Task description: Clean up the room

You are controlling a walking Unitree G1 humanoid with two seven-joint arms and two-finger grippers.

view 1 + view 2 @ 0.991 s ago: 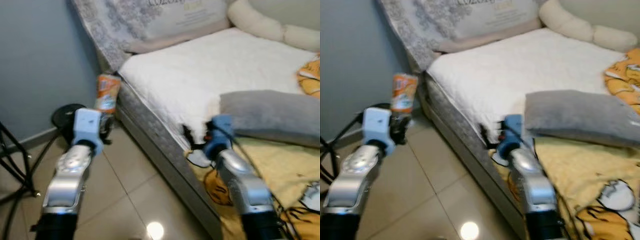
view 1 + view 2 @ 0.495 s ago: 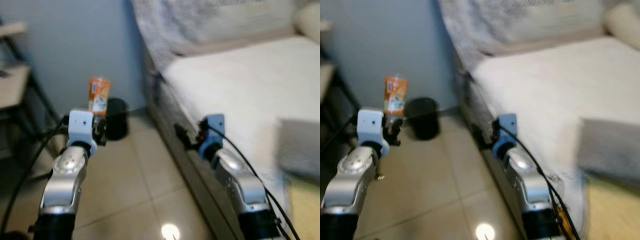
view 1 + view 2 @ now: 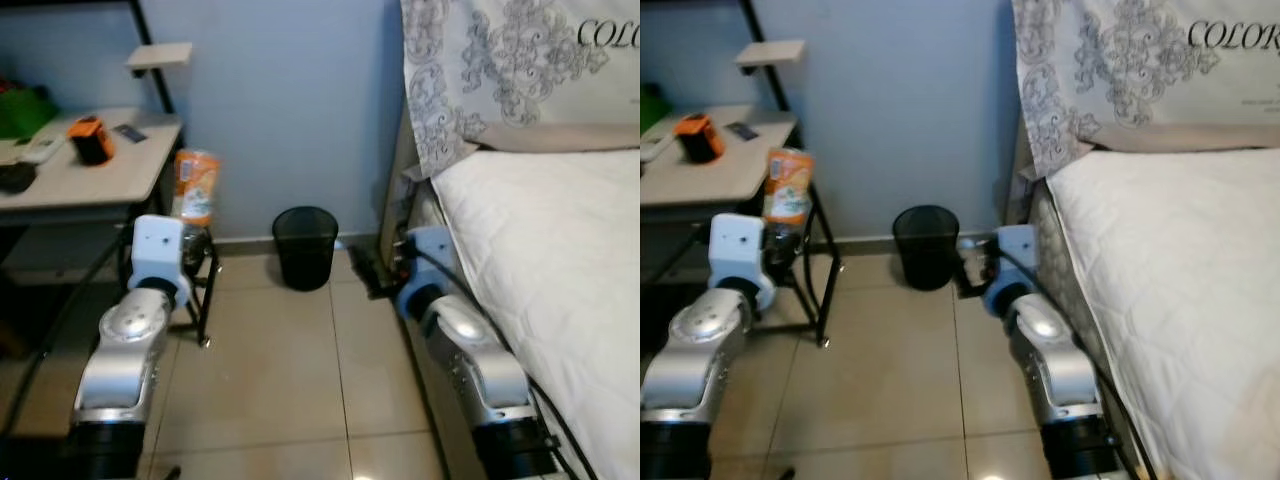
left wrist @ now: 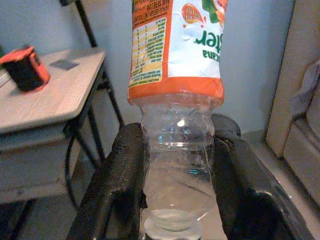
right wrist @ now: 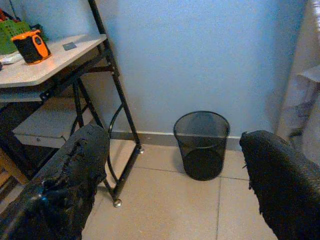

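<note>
Camera swung to bin [image 3: 305, 246]; left gripper [image 4: 175, 190] clamps bottle [image 4: 176, 75] (neck down).

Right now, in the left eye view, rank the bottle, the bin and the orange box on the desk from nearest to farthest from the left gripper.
1. Bottle: held in the left gripper, upright above it.
2. Bin: on the floor by the wall, to the gripper's right.
3. Orange box: on the desk, to its left. It and the bin are too close to call.

Two silver metal forearms, rounded and glossy, each capped by a pale blue block at the wrist, black collars at the near ends, a thin black cable run along the right arm [image 3: 470, 360], matte black fingers [image 4: 117, 190] roughly textured.
</note>
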